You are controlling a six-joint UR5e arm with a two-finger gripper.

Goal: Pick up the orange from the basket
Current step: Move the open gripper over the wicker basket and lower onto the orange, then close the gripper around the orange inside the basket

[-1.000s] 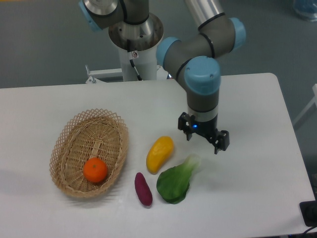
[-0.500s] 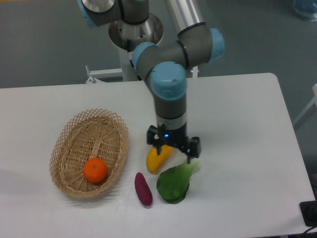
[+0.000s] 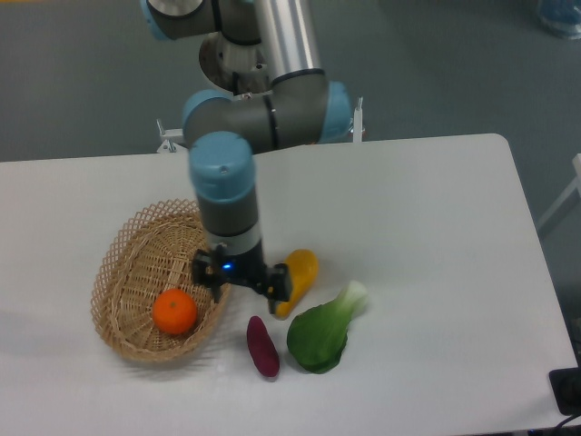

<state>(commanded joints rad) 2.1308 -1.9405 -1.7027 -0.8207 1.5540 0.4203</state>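
Nothing grasped yet: orange [image 3: 174,312] lies in the basket [image 3: 136,243] toward the bench's front-left corner. Jaws [image 3: 241,280] spread and empty, poised over the basket's right rim, just beside the fruit. Left to do: shifting over it, descending, closing, lifting.

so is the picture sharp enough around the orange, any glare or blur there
Fixed camera view: the orange is sharp and evenly lit, with only a small soft highlight and no harsh glare; the basket weave reads clearly; soft faint shadows fall on the white table; the gripper is dark, its details hard to read, with a small blue light glowing on it.
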